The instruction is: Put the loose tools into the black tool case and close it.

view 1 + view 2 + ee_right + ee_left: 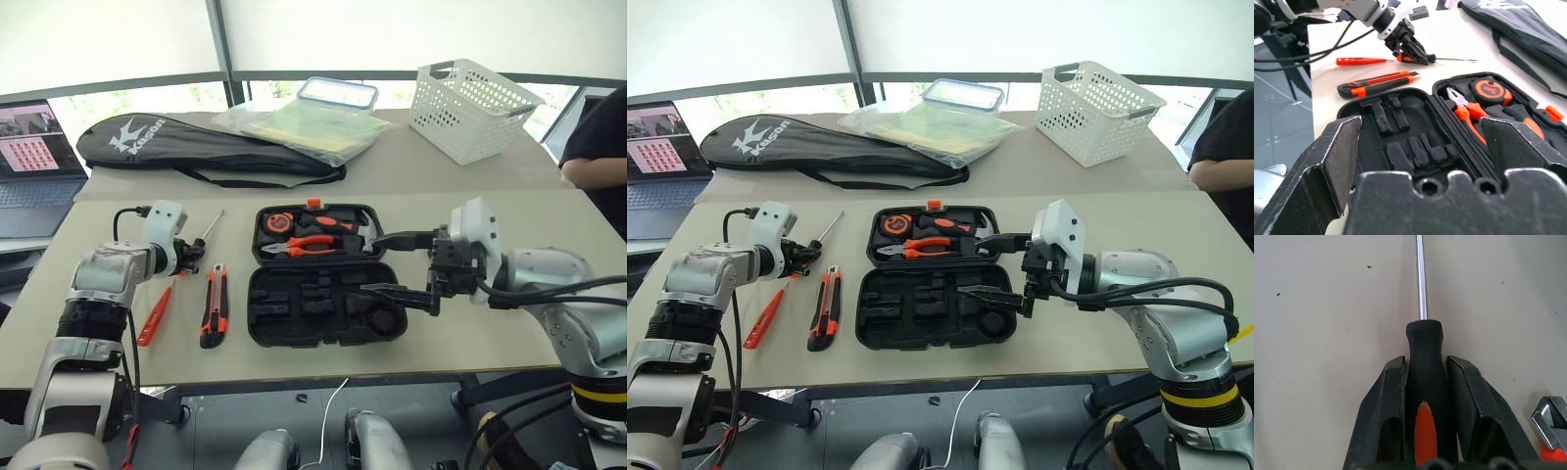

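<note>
While pincer (1425, 396) clamps it, screwdriver (1425, 367): black-orange handle, bare steel shaft

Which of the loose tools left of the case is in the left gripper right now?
The black-and-orange-handled screwdriver: the left gripper is closed on its handle. The slim orange tester screwdriver and utility knife lie free.

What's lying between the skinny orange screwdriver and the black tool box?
The utility knife lies there on the table, between the tester screwdriver and the open tool case, in the left eye view.
</note>
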`<state>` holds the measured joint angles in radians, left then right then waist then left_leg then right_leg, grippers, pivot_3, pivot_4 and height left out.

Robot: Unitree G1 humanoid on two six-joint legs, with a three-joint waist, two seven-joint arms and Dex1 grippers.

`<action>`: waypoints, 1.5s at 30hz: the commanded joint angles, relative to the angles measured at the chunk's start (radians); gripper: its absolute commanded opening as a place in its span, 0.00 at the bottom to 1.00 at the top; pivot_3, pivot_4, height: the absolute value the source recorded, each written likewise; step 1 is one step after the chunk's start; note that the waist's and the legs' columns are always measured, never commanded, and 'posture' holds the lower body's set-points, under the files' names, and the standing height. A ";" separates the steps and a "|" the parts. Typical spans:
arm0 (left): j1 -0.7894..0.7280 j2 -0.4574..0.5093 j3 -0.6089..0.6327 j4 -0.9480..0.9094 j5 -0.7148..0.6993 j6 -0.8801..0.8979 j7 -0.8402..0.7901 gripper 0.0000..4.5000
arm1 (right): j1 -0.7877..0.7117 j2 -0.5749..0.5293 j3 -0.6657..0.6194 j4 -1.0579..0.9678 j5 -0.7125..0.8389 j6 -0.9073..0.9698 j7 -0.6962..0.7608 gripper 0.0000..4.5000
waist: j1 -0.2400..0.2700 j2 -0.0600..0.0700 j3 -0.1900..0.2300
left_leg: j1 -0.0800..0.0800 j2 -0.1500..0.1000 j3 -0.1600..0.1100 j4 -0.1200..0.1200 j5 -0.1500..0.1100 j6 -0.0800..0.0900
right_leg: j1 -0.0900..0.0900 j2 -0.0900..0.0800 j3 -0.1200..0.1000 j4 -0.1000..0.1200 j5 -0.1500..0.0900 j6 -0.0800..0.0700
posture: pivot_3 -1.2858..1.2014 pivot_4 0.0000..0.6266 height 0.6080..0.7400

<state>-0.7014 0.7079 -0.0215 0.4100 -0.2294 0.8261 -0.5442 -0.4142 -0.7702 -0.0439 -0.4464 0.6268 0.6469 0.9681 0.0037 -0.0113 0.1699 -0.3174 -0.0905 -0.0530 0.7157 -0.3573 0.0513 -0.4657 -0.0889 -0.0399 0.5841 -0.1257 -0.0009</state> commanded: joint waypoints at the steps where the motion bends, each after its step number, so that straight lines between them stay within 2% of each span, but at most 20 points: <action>1: -0.006 0.025 0.034 -0.111 0.012 -0.302 -0.108 0.18 | 0.007 -0.020 -0.012 -0.031 -0.014 -0.025 0.000 1.00 | 0.001 -0.001 0.000 | -0.001 0.000 0.000 0.000 0.000 0.000 | -0.001 0.000 0.000 0.001 0.000 0.000 | 0.52 0.24 1.00; 4: -0.006 0.010 0.014 -0.241 -0.017 -0.417 -0.220 0.18 | 0.037 -0.030 -0.004 -0.039 -0.039 -0.031 -0.004 1.00 | 0.010 -0.002 0.001 | -0.007 0.000 -0.001 0.003 0.001 -0.001 | -0.006 -0.002 0.000 0.003 0.001 -0.002 | 0.52 0.24 1.00; 9: 0.036 0.037 -0.151 -0.437 -0.022 -0.486 -0.505 0.18 | 0.087 -0.042 -0.018 -0.053 -0.054 -0.028 -0.012 1.00 | 0.008 -0.002 0.001 | -0.011 -0.002 -0.001 0.007 0.001 0.000 | -0.006 -0.003 -0.001 0.003 0.002 0.000 | 0.52 0.24 1.00; 12: 0.014 0.047 -0.257 -0.404 0.045 -0.551 -0.622 0.18 | 0.114 -0.051 -0.030 -0.059 -0.060 -0.033 -0.016 1.00 | 0.003 -0.002 0.001 | -0.010 -0.002 0.001 0.007 0.001 0.000 | -0.006 -0.003 -0.001 0.001 0.002 0.000 | 0.52 0.24 1.00; 17: -0.047 0.045 -0.347 -0.295 0.133 -0.633 -0.730 0.18 | 0.136 -0.052 -0.038 -0.070 -0.057 -0.032 -0.030 1.00 | 0.002 -0.003 0.001 | -0.011 0.001 0.001 0.007 0.001 0.000 | -0.006 -0.001 0.001 0.003 0.004 -0.005 | 0.52 0.24 1.00; 20: -0.072 0.031 -0.374 -0.252 0.178 -0.662 -0.752 0.18 | 0.143 -0.051 -0.043 -0.077 -0.057 -0.027 -0.042 1.00 | 0.007 -0.003 0.001 | -0.011 0.001 0.001 0.008 0.001 0.001 | -0.006 -0.001 0.001 0.003 0.004 -0.005 | 0.52 0.24 1.00; 22: -0.108 -0.005 -0.376 -0.197 0.213 -0.632 -0.711 0.18 | 0.152 -0.054 -0.053 -0.084 -0.053 -0.026 -0.049 1.00 | 0.008 -0.003 0.001 | -0.011 0.001 0.001 0.010 0.001 0.001 | -0.006 0.000 0.000 0.004 0.004 -0.005 | 0.52 0.24 1.00; 35: -0.143 -0.091 -0.351 -0.086 0.242 -0.654 -0.705 0.18 | 0.160 -0.053 -0.070 -0.099 -0.031 -0.011 -0.070 1.00 | 0.008 -0.003 0.001 | -0.016 0.001 0.001 0.015 0.000 0.004 | -0.007 0.005 0.000 0.001 0.007 -0.001 | 0.52 0.24 1.00; 37: -0.151 -0.103 -0.334 -0.090 0.224 -0.632 -0.710 0.41 | 0.155 -0.048 -0.080 -0.100 -0.012 -0.001 -0.072 1.00 | 0.008 -0.003 0.001 | -0.016 0.001 0.001 0.015 0.000 0.004 | -0.007 0.005 0.000 0.001 0.007 -0.001 | 0.52 0.24 1.00; 38: -0.155 -0.105 -0.328 -0.092 0.220 -0.626 -0.710 0.44 | 0.154 -0.047 -0.083 -0.101 -0.006 0.002 -0.073 1.00 | 0.008 -0.003 0.001 | -0.016 0.000 0.001 0.015 0.000 0.004 | -0.007 0.004 0.000 0.001 0.007 -0.001 | 0.52 0.24 1.00; 43: -0.160 -0.104 -0.300 -0.151 0.197 -0.583 -0.716 0.85 | 0.164 -0.051 -0.092 -0.123 0.029 0.015 -0.074 1.00 | 0.012 -0.003 0.001 | -0.016 0.000 0.000 0.016 0.000 0.005 | -0.007 0.003 0.001 0.002 0.007 -0.001 | 0.52 0.24 1.00; 44: -0.162 -0.106 -0.293 -0.162 0.190 -0.578 -0.719 0.91 | 0.168 -0.052 -0.091 -0.127 0.034 0.015 -0.072 1.00 | 0.011 -0.003 0.001 | -0.017 0.000 0.000 0.016 0.000 0.005 | -0.007 0.003 0.001 0.002 0.007 -0.001 | 0.52 0.24 1.00; 45: -0.164 -0.109 -0.287 -0.169 0.186 -0.573 -0.723 0.91 | 0.170 -0.053 -0.091 -0.129 0.037 0.015 -0.071 1.00 | 0.010 -0.003 0.001 | -0.016 0.000 0.000 0.016 0.000 0.005 | -0.007 0.003 0.001 0.002 0.007 -0.001 | 0.52 0.24 1.00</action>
<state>-0.8360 0.5985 -0.3433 0.2838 -0.0134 0.2416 -1.2662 -0.2481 -0.8150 -0.0978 -0.5388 0.6414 0.6594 0.8990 0.0142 -0.0138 0.1711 -0.3338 -0.0903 -0.0527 0.7313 -0.3574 0.0559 -0.4731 -0.0854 -0.0393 0.5865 -0.1185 -0.0015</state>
